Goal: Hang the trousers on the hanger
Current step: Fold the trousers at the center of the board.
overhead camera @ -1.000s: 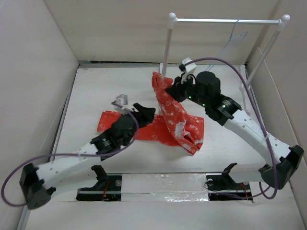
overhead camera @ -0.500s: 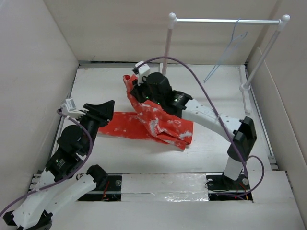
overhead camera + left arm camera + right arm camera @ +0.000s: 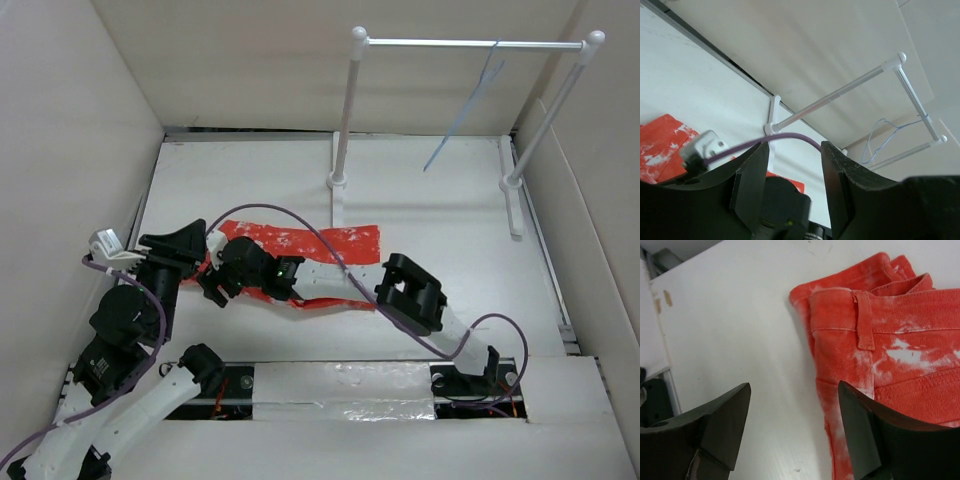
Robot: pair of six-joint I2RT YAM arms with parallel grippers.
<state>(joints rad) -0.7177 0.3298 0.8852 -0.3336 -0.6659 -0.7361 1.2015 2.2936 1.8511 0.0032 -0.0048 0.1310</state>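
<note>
The red-orange trousers (image 3: pixel 320 245) lie flat on the table, their waistband end (image 3: pixel 880 335) at the left. My right arm reaches across them from the right. Its gripper (image 3: pixel 210 288) is low at the trousers' left end, and in the right wrist view this gripper (image 3: pixel 795 405) stands open over bare table beside the waistband, holding nothing. My left gripper (image 3: pixel 196 240) is raised at the left, just off the trousers' left end. Seen from the left wrist, that gripper (image 3: pixel 795 147) is open and empty. The pale blue hanger (image 3: pixel 470 100) hangs on the rack's crossbar at the back right, seen too as the hanger (image 3: pixel 890 135).
The white rack (image 3: pixel 470 43) stands at the back right on two posts. Its left post (image 3: pixel 345 110) rises just behind the trousers. White walls enclose the table on the left, back and right. The right arm's purple cable (image 3: pixel 790 136) crosses in front of the left gripper.
The right gripper has swung from the back centre down to the left, laid the trousers flat and opened, letting them go. The left arm has drawn back to the left.
</note>
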